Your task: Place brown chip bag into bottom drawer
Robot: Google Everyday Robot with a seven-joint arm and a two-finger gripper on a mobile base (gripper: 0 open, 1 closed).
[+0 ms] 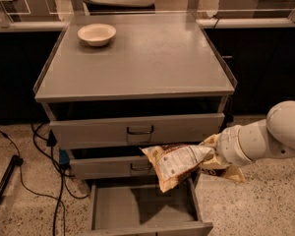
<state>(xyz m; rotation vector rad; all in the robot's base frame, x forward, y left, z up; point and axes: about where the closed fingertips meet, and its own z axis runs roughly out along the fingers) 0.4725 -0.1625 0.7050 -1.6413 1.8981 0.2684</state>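
In the camera view, we see the gripper (212, 154) at the right of the grey metal cabinet (147, 63), level with the middle drawer (103, 167), on the end of a smooth, rounded white arm (268, 137). Its tan fingers (210, 141) pinch the middle of the brown chip bag (179, 161), which hangs in the air, clear of every surface. The bag is crinkled foil, tan-yellow with a darker panel and a white printed label, and its left end slopes down. It sits in front of the middle drawer and above the back right part of the bottom drawer (137, 211), which is pulled out and shows a plain flat grey inside. The top drawer (88, 131) carries a dark bar handle (140, 130). A small cream bowl (97, 34), round and shallow, stands at the back left of the matte cabinet top. Dark cables (37, 146) trail over the speckled floor (265, 205) at the left.
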